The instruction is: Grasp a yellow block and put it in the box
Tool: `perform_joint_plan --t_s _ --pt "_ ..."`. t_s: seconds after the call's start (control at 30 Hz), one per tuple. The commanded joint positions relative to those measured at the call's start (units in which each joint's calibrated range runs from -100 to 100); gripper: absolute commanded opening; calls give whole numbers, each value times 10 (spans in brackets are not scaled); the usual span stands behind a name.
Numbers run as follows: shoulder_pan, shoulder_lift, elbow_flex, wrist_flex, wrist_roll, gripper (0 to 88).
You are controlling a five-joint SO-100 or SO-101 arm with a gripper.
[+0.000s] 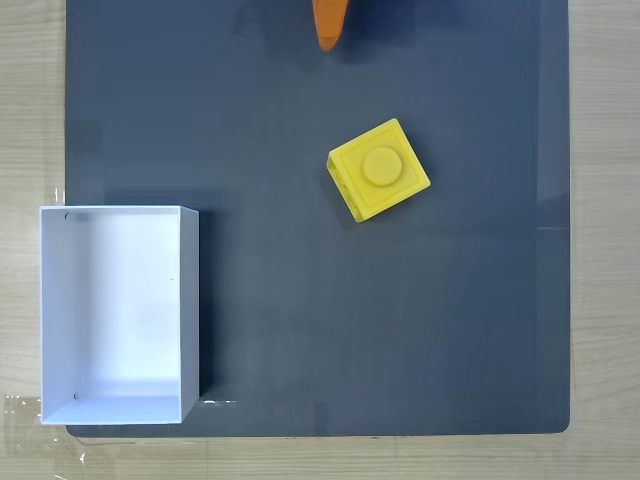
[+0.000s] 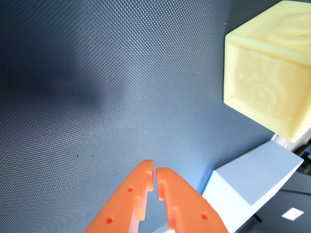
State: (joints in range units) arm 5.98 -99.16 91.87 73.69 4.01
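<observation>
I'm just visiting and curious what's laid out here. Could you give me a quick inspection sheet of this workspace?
Surface: dark grey mat on a light wooden table.
Job's things: yellow block upright on the mat, stud up; white box at the mat's lower-left edge in the fixed view, nothing inside.
Clutter: nothing seen.
Grippers: orange gripper over bare mat, jaws nearly together, holding nothing.
Cables: nothing seen.
Surroundings: clear tape beside the box.

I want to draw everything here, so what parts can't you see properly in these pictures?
- Orange plastic end effector: fixed view, the top edge cuts it off, so just the tip shows.
- Bright yellow plastic cube: wrist view, cut off by the right edge.
- White thin-walled box: wrist view, one corner visible, inside hidden.
</observation>
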Motion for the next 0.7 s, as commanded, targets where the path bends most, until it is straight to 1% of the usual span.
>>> perform_joint_plan --t_s 0.0,0.5,0.67 --pt "6 3 0 3 3 10" --pt "8 3 -1 3 3 10" --pt "8 43 -19 -10 3 14"
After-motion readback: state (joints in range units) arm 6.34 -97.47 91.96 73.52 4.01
